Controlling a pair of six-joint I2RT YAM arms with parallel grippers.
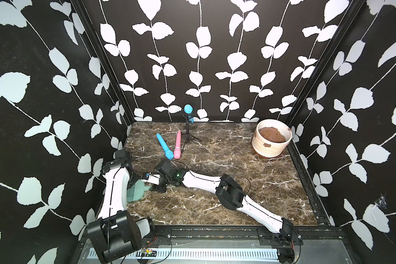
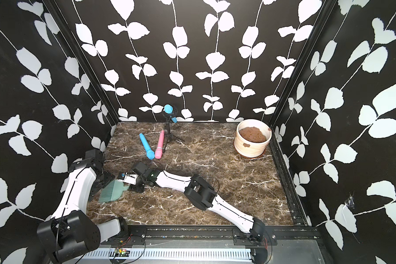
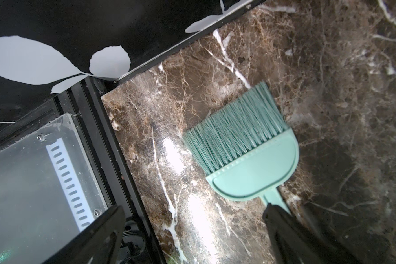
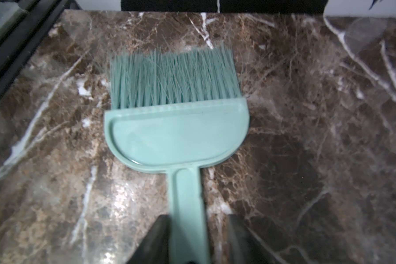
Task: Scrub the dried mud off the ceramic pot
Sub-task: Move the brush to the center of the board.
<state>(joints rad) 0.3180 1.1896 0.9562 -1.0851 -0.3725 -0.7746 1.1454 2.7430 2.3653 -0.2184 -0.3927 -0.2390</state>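
At the near left corner of the counter (image 1: pixel 215 182), a teal hand brush (image 4: pixel 176 134) lies flat, bristles toward the corner. The left gripper (image 3: pixel 193 208) hangs close over it, its fingers (image 3: pixel 101 230) spread wide with nothing between them. The right gripper (image 4: pixel 198 217) reaches across from the other side and straddles the brush handle (image 4: pixel 188 194). One finger looks to be against the handle and the other has a sliver of counter showing beside it. I would say it is not clamped, though that close view is blurred.

To my eye the step is taking hold of the brush. Done well, the handle should sit centred and square between the fingers before they bite, so the head does not swing. The left arm should also keep clear of the lift.

Farther back lie a blue toy microphone (image 1: pixel 164 146) and a pink toy microphone (image 1: pixel 177 145). In the far right corner stands the ceramic pot (image 1: pixel 271 142), with dried mud (image 1: pixel 266 145) stuck on its ribbed side. That is a long carry, so the grip wants to be firm.
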